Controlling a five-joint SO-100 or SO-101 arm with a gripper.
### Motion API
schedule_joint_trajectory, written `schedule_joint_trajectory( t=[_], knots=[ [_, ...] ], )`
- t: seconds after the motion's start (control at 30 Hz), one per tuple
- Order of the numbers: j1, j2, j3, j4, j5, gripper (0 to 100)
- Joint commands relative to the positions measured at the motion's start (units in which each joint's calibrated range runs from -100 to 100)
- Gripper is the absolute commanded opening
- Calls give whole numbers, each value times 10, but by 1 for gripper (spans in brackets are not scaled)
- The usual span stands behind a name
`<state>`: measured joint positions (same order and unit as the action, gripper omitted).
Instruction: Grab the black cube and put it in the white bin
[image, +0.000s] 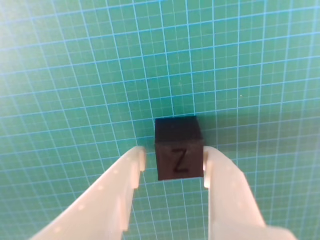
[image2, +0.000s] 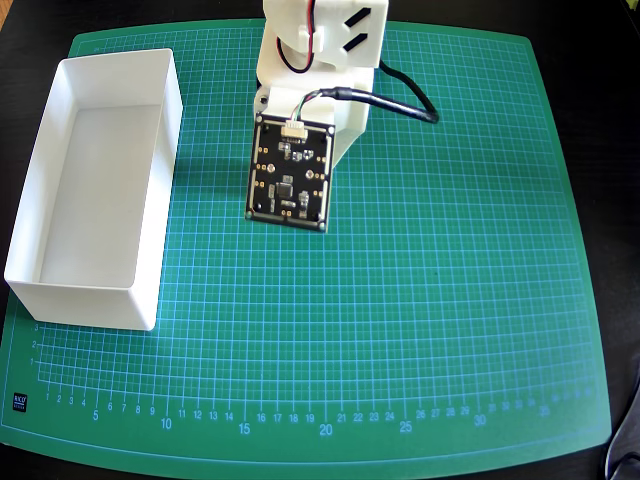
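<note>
In the wrist view a black cube (image: 179, 147) with a letter Z on its near face sits on the green cutting mat (image: 75, 75). My white gripper (image: 175, 166) is open around it: the right finger (image: 225, 190) touches the cube's side, and the left finger (image: 120, 185) stands a small gap away. In the overhead view the arm's wrist and its black circuit board (image2: 290, 175) hide both the cube and the fingers. The white bin (image2: 85, 305) stands empty at the mat's left edge, well to the left of the arm.
The green gridded mat (image2: 400, 320) covers most of the table. A black cable (image2: 405, 100) runs from the arm toward the right. The dark table edge (image2: 625, 420) shows beyond the mat on the right.
</note>
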<state>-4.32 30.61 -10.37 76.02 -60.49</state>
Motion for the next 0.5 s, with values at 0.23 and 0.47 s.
schedule_joint_trajectory(
  t=[0.23,0.47],
  knots=[
    [0,-8,-22,-4,0,13],
    [3,-8,-22,-4,0,13]
  ],
)
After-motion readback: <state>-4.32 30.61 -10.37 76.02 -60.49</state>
